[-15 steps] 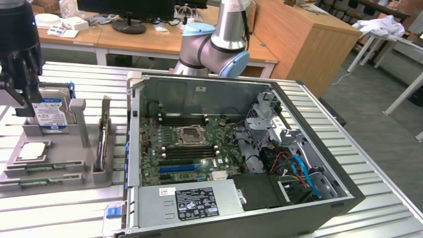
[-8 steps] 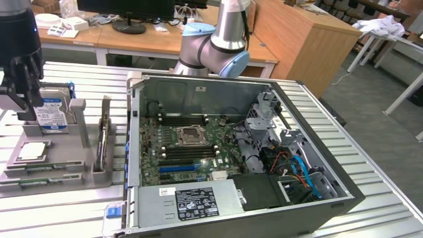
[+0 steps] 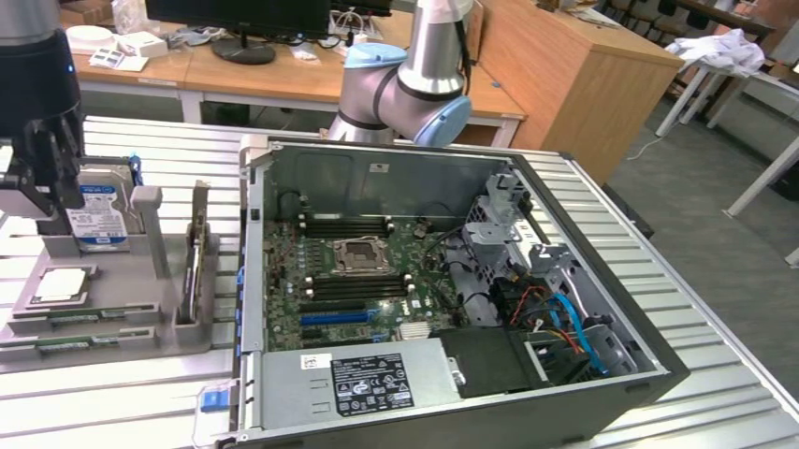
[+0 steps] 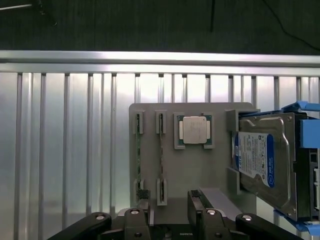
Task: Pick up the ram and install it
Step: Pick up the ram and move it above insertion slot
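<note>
Note hand (image 4: 170,207) part open, gripping nothing, hovering over gray holder (image 4: 200,175) on tabletop (image 3: 150,140). In exterior view, place holder at 9 o'clock from open PC case (image 3: 374,173) and hand (image 3: 44,201) near 12 o'clock from ram (image 3: 73,319).

Find ram (image 4: 161,150) standing on edge in holder clips, untouched, just beside CPU chip (image 4: 195,130). Mark second stick (image 4: 137,150) close on its far side and hard drive (image 4: 260,160) beyond chip.

Judged step: lining up for the pick.
- Centre the gap squarely over the thin edge, pads facing the flat sides, not the ends.
- Keep one pad out of the narrow lane shared with second stick, the other off CPU chip.
- Come straight down, no tilt.
- Close gently on bare board rather than chips if possible.
- Lift vertically out of the clips to avoid bending or jamming.
</note>
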Tool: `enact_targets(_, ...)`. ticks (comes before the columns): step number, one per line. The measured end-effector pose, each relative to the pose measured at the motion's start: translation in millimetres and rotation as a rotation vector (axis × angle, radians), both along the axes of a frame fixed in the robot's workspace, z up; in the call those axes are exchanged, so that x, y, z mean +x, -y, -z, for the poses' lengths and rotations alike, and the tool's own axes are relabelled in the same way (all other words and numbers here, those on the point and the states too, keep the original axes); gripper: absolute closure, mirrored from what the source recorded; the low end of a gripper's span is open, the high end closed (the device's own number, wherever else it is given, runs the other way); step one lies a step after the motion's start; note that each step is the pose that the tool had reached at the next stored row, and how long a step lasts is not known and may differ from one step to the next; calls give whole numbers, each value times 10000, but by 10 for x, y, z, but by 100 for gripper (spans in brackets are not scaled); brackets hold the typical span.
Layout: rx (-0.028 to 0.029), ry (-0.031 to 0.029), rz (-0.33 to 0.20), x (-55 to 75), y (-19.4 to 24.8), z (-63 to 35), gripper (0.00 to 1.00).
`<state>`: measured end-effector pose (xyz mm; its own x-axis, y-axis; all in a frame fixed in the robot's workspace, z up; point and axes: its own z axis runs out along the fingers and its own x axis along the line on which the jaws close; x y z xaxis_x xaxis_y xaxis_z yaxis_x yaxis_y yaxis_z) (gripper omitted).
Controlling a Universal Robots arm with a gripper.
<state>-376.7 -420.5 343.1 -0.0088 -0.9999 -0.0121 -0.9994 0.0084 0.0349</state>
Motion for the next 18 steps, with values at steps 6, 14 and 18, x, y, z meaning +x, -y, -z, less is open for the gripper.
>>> enact_targets(6, -1, -1, 0, 0, 0, 65, 57)
enact_targets(14, -1, -1, -1, 0, 0, 205, 57)
enact_targets(18, 0, 0, -1, 0, 0, 228, 57)
